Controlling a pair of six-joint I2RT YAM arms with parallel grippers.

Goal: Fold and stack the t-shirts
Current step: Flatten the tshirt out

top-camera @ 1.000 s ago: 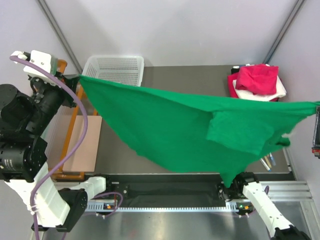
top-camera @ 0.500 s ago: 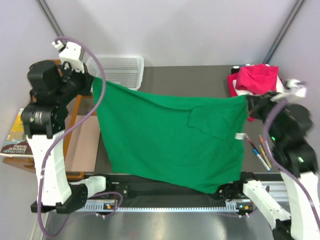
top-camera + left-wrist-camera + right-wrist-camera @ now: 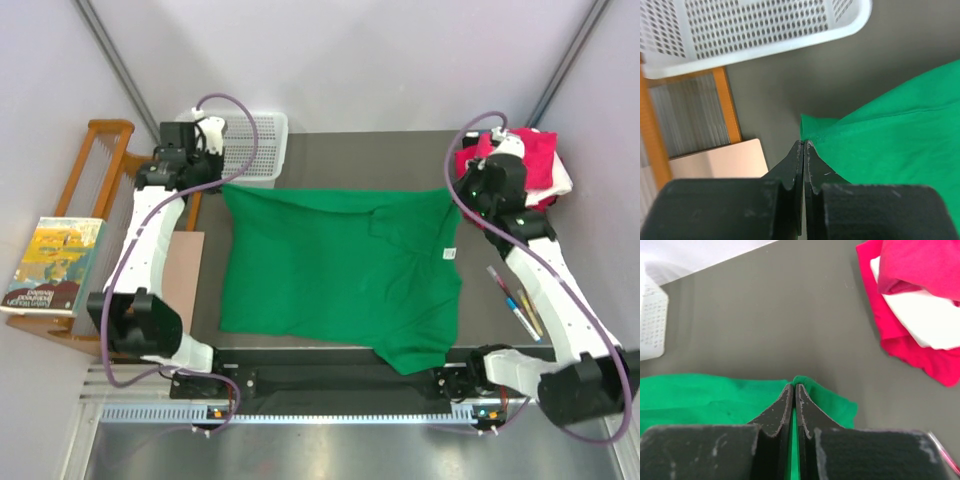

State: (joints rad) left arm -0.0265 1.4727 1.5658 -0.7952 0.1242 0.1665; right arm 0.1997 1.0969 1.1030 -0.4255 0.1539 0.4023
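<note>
Folding of the green t-shirt (image 3: 340,270) is not begun (held open above the table, far corners pinched by the closed left gripper (image 3: 804,144) and right gripper (image 3: 793,386)); a pile of tees (image 3: 518,160) waits at two o'clock.

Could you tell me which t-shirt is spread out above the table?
The green t-shirt, held open above the middle of the table; the others, pink, white and red, sit in a pile at the far right corner.

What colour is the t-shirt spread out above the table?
The t-shirt is plain bright green, clearest in the top external view.
</note>
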